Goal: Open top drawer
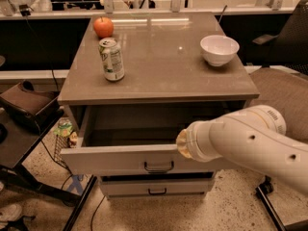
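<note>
The top drawer (115,160) of the grey-beige cabinet stands pulled out, and its dark interior (139,129) shows. Its thin black bar handle (159,167) sits in the middle of the front. My white arm (240,141) reaches in from the right across the right part of the drawer front. My gripper is at the arm's rounded end (185,144), at the drawer's top edge just right of the handle, and the arm hides all but its tan fingertips.
A shorter drawer (130,187) with a black handle is shut below. On the cabinet top (163,66) stand a green can (111,59), a red apple (103,27) and a white bowl (219,49). A black stand (29,129) is at the left and a chair (284,85) at the right.
</note>
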